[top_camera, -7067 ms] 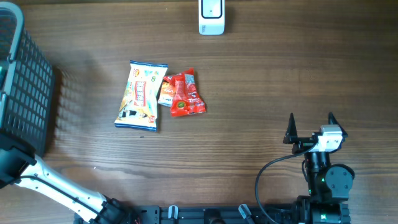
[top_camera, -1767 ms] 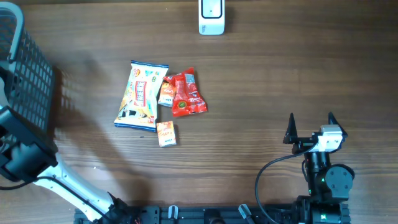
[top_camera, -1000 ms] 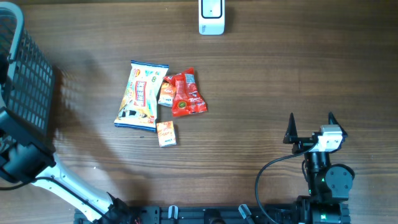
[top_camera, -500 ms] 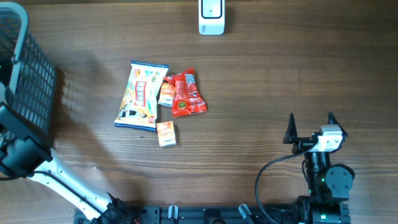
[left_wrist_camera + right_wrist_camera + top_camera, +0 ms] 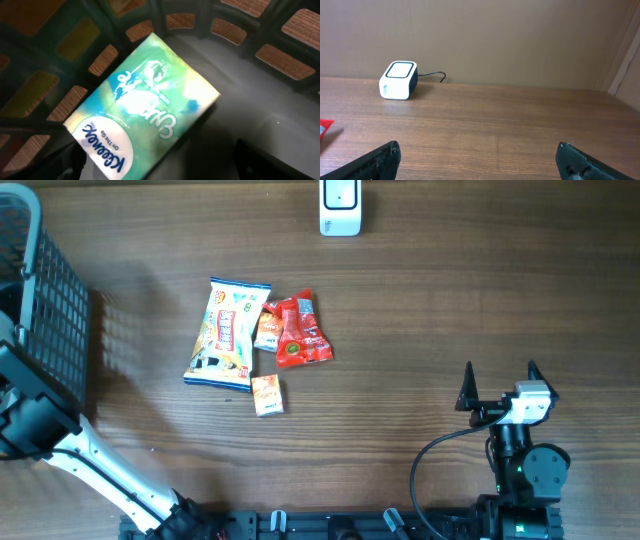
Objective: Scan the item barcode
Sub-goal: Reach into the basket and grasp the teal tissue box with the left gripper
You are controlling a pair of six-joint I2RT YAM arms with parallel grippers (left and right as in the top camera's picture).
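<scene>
Black fingertips (image 5: pixel 270 162) of the left gripper (image 5: pixel 165 162) stand spread at the lower corners of the wrist view, either side of a green-and-white tissue pack (image 5: pixel 145 105) and not pinching it. The pack lies flat and slantwise on the floor of the dark mesh basket (image 5: pixel 235 30). Seen from overhead, the left arm (image 5: pixel 40 420) reaches into that basket at the left edge of the table (image 5: pixel 450 290), having shifted a little inside it during the past second. A small orange packet (image 5: pixel 267 395), absent seven seconds back, now lies just below the yellow snack bag (image 5: pixel 228 333) and near the red packet (image 5: pixel 298 330). The arm appears to be emptying the basket item by item, and the tissue pack looks like the next pick. No item lies at the white scanner (image 5: pixel 340 208), which sits at the far edge, well apart from the packets. The right gripper (image 5: pixel 500 380), fingers wide and empty, has not stirred from the near right corner, where it faces the scanner.
</scene>
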